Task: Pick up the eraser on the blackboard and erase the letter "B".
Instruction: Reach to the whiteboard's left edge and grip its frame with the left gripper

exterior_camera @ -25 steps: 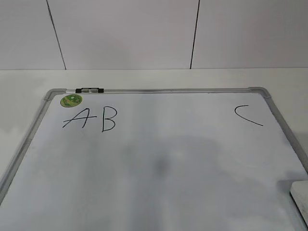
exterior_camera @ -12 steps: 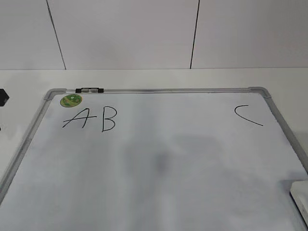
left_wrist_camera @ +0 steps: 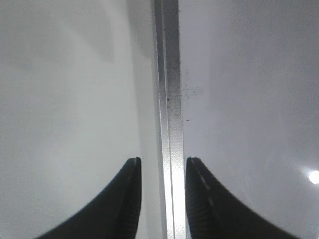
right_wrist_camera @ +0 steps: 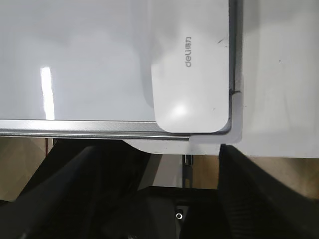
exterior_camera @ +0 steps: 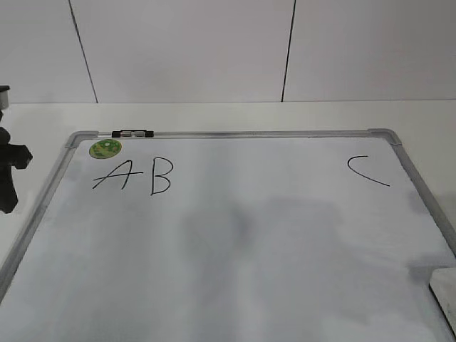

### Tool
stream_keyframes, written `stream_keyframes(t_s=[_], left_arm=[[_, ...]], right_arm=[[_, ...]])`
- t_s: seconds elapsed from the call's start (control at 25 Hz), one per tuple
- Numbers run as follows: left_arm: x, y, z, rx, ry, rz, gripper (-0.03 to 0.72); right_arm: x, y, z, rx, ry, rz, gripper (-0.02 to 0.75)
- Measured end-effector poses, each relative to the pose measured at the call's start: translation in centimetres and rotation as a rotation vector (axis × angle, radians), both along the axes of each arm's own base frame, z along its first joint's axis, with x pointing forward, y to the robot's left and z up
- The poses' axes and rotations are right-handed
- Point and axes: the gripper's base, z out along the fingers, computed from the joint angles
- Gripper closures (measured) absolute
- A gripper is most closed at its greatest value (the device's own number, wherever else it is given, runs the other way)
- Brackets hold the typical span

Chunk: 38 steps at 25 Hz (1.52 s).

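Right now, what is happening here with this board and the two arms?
Nothing is held yet. The whiteboard lies flat with A, B and C written on it, none erased. The white eraser rests untouched in the board's near right corner. The right gripper hovers open above that corner, its fingers spread wide. The left gripper is open too, coming down above the board's left frame rail.
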Motion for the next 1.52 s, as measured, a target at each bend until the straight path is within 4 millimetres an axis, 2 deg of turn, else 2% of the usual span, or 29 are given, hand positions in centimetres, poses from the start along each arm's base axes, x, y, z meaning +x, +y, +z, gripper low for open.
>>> stream_keyframes(t_s=[0.4,0.84,1.08,1.52], left_arm=[[1.0,-0.1,-3.1,0.002,0.069,-0.003,0.454],[1.6,-0.1,-3.9,0.003,0.039,-0.006,0.454],[1.8,-0.1,-5.6,0.003,0.088,-0.010,0.454],[1.9,-0.2,-5.8,0.001,0.087,-0.009,0.454]], right_arm=[[0.5,0.1,-0.3,0.002,0.026,-0.002,0.166],[0.5,0.1,-0.3,0.004,0.028,-0.002,0.166],[0.6,0.1,-0.3,0.004,0.026,-0.003,0.166],[0.6,0.1,-0.3,0.004,0.026,-0.003,0.166]])
